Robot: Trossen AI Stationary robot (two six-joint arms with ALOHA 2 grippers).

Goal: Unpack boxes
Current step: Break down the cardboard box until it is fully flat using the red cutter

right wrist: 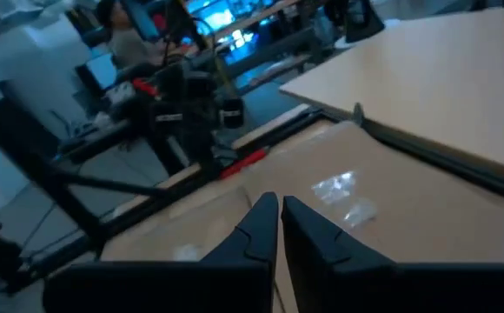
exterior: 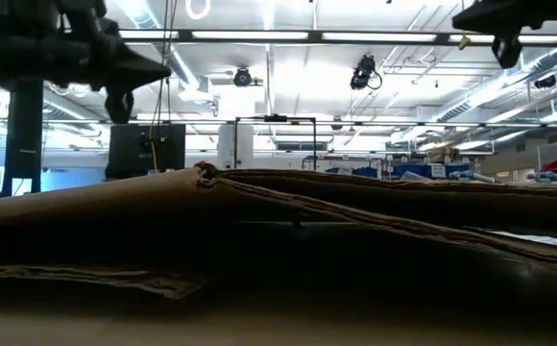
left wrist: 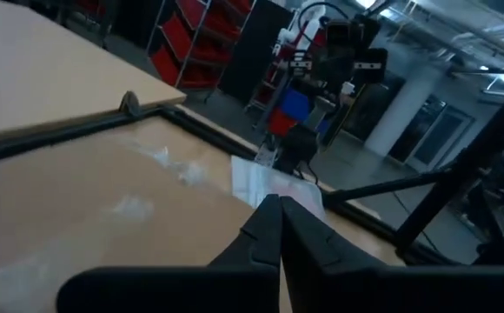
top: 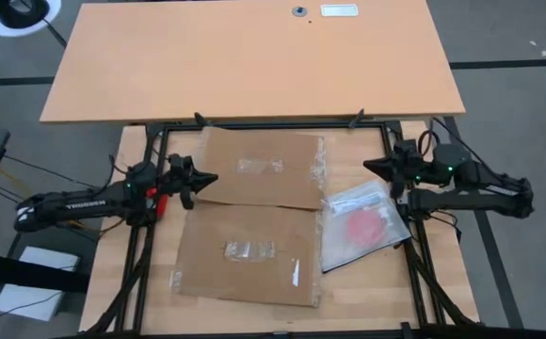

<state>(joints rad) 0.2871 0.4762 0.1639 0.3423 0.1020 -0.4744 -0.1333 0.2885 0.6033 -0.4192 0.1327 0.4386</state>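
Note:
The brown cardboard carton (top: 259, 212) lies flat on the table, with its flaps spread out and clear tape strips (top: 259, 166) on top. In the low view the carton (exterior: 278, 221) fills the foreground. My left gripper (top: 209, 177) is shut and hovers over the carton's left edge, well above it (exterior: 149, 69). My right gripper (top: 369, 167) is also shut, hovering just past the carton's far right corner. In each wrist view the shut tips (left wrist: 274, 207) (right wrist: 274, 205) point across the carton toward the other arm.
A clear plastic bag with a red item (top: 362, 226) lies on the table against the carton's right edge. A red-handled box cutter (top: 163, 200) lies under my left arm. A larger table top (top: 254, 56) adjoins the far side. Black frame rails (top: 146, 235) border the work area.

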